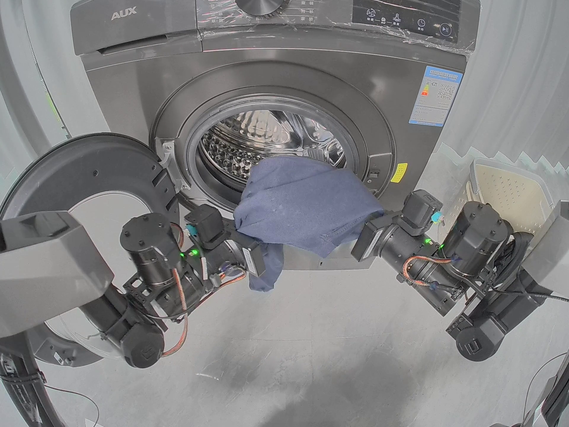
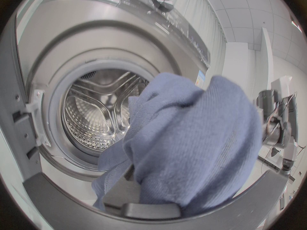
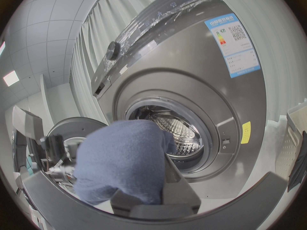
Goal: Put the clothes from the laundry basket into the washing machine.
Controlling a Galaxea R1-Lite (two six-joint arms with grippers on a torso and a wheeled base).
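A dark blue garment [image 1: 302, 203] hangs spread between my two grippers, right in front of the washing machine's open port [image 1: 267, 137]. Its top edge covers the lower right of the port rim, and a fold dangles below the left gripper [image 1: 256, 255]. That gripper holds the cloth's left side; the right gripper [image 1: 368, 232] holds its right side. Cloth drapes over both grippers' fingers and hides most of them. In the left wrist view the garment [image 2: 188, 138] covers the fingers, with the steel drum [image 2: 96, 112] behind. In the right wrist view the garment [image 3: 124, 157] sits before the port.
The round door [image 1: 77, 173] stands swung open at the left, beside my left arm. A cream laundry basket [image 1: 515, 194] stands on the floor at the right of the machine, with a dark cloth [image 3: 299, 166] over its edge. Bare grey floor lies in front.
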